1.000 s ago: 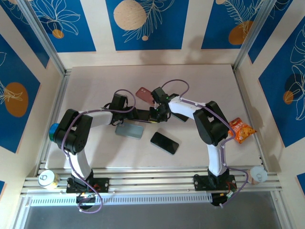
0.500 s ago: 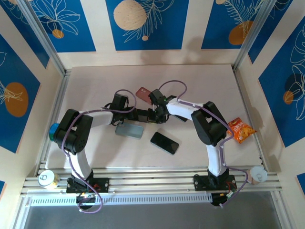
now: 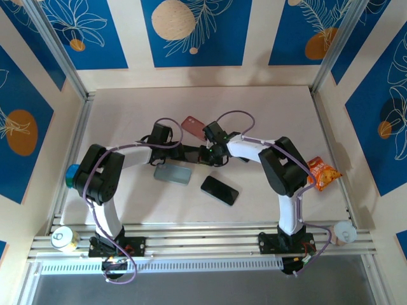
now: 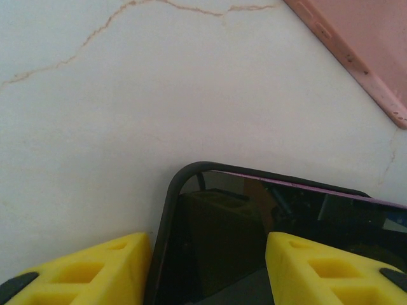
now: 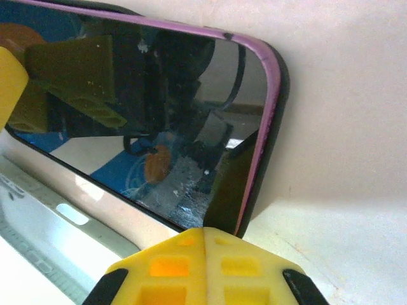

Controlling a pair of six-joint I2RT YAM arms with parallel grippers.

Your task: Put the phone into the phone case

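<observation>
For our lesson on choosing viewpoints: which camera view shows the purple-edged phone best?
The right wrist view. The phone takes up most of that picture, so its glossy screen and purple edge are easy to see. The left wrist view catches just one rounded corner at the bottom. In the top view it is too small and too covered to make out.

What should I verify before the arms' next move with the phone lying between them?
1. Phone sits between the left gripper fingers: not ok.
2. Right gripper closed firmly on it: not ok.
3. Purple edge flush inside the dark rim: cannot tell.
4. Pink item apart from the phone: ok.
5. Black phone and grey case lie flat, clear of both grippers: ok.
</observation>
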